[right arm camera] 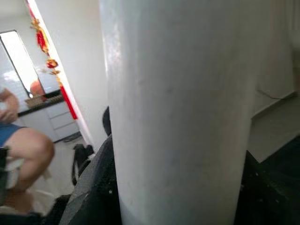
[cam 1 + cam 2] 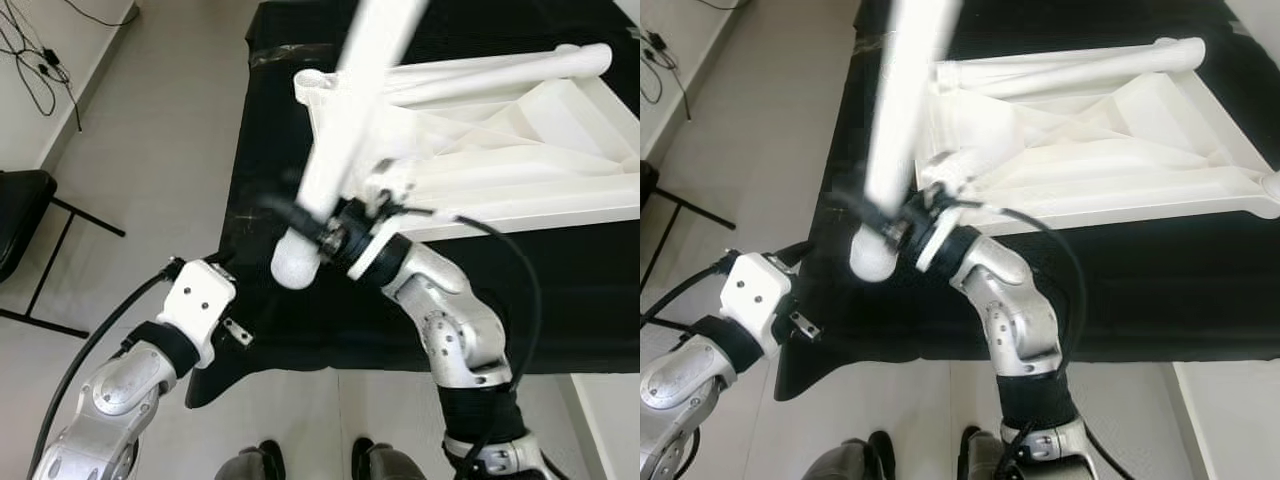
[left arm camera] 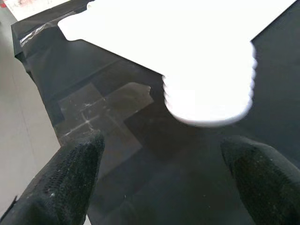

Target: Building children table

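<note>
A long white table leg rises steeply toward the camera, blurred at its top. My right gripper is shut on it near its rounded lower end; in the right wrist view the leg sits between the dark fingers. The upturned white children's table lies on the black-covered worktable, just behind that gripper. My left gripper is open at the worktable's near left corner, with the leg's ribbed end hovering ahead of its fingertips.
A black chair stands on the floor at the left, with cables near the wall. A seated person appears in the right wrist view. My feet are at the worktable's front edge.
</note>
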